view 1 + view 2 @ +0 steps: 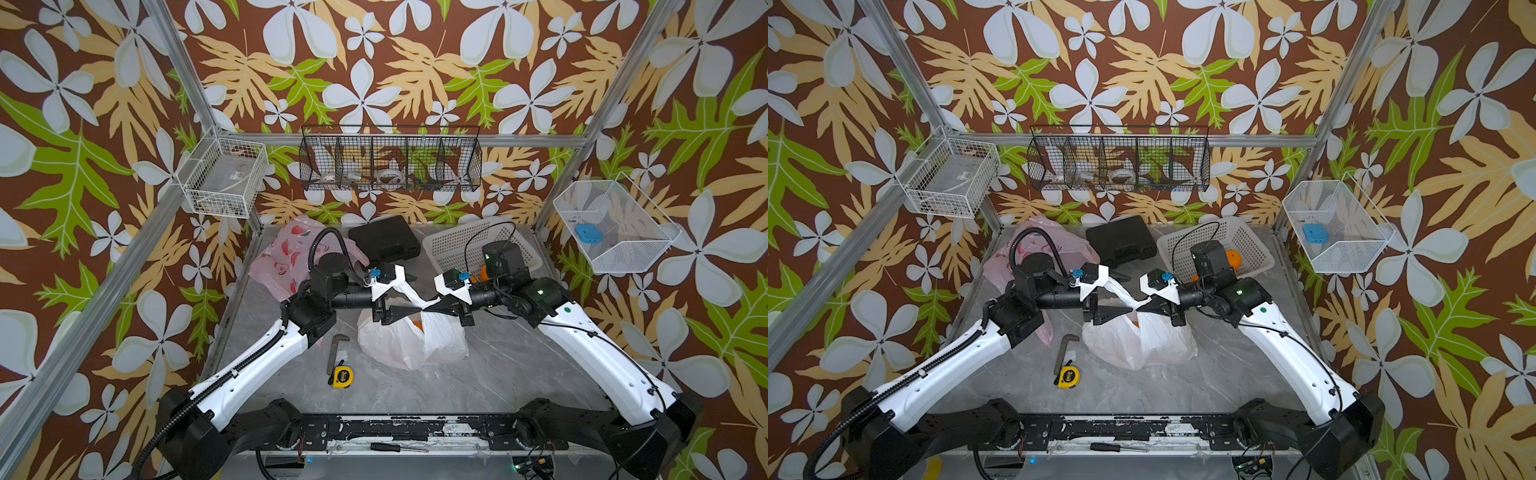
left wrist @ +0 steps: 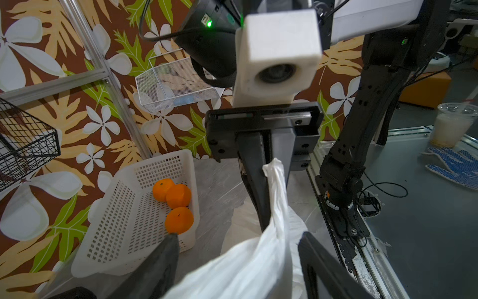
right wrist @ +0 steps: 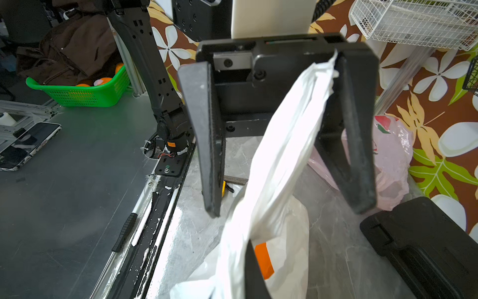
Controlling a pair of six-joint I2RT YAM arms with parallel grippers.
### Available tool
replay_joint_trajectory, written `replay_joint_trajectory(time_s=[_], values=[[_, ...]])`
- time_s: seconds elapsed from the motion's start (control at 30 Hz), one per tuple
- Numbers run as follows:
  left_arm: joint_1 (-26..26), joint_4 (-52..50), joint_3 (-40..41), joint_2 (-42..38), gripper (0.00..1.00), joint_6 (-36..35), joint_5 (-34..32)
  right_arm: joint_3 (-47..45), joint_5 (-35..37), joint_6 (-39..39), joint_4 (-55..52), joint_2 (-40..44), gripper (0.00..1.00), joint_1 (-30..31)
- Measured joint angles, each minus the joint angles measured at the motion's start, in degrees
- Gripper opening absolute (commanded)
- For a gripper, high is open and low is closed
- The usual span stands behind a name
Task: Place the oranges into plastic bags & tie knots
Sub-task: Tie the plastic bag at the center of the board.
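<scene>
Top views: white bag (image 1: 415, 345) sits mid-table (image 1: 519, 374). Its handle strip (image 1: 411, 296) is stretched between the left fingers (image 1: 400, 311) and right fingers (image 1: 444, 306). Pink bag (image 1: 286, 257) slumped far left, behind the left arm. White basket (image 1: 1246, 241) far right.

Left wrist: left fingers spread, strip running between them. Right fingers pressed together, pinching the strip's end. Three oranges (image 2: 178, 196) in the basket.

Right wrist: left fingers wide apart, strip draped against one. Orange colour shows through the white bag.
</scene>
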State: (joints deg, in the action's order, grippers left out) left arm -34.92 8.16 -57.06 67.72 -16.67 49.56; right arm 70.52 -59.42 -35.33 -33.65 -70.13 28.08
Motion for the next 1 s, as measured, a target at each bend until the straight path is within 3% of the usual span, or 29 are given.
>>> replay_joint_trajectory(time_s=[0.07, 0.13, 0.27, 0.33, 0.43, 0.5, 0.53, 0.67, 1.0], values=[[0.00, 0.04, 0.02, 0.09, 0.35, 0.28, 1.09, -0.02, 0.70, 0.50, 0.33, 0.04, 0.04, 0.00], [0.00, 0.17, 0.15, -0.09, 0.16, 0.39, 1.73, -0.02, 1.25, 0.72, 0.57, 0.07, 0.05, 0.00], [0.00, 0.24, 0.66, -0.72, 0.00, 0.17, 1.95, -0.07, 2.49, 2.08, 0.83, 0.57, 0.07, 0.00], [0.00, 0.24, 0.66, -0.76, 0.00, 0.20, 2.21, -0.39, 2.91, 2.78, 1.33, 1.05, 0.08, 0.00], [0.00, 0.20, 0.66, -0.44, 0.36, 0.02, 2.38, -0.66, 3.50, 4.00, 1.77, 1.44, 0.07, 0.00], [0.00, 0.00, 0.66, -0.15, 0.53, 0.02, 2.67, -0.68, 3.87, 5.14, 2.16, 1.55, 0.07, 0.00], [0.00, -0.26, 0.61, 0.00, 0.56, 0.02, 2.93, -0.66, 3.96, 5.11, 2.38, 1.62, 0.07, -0.02], [0.00, -0.68, -0.02, 0.68, 0.54, -0.17, 3.63, -0.63, 3.98, 5.38, 2.75, 1.60, 0.07, -0.02], [0.00, -3.30, -1.77, 2.89, 0.14, -1.97, 3.21, -0.20, 3.78, 7.43, 3.06, 1.11, 0.09, 0.00]])
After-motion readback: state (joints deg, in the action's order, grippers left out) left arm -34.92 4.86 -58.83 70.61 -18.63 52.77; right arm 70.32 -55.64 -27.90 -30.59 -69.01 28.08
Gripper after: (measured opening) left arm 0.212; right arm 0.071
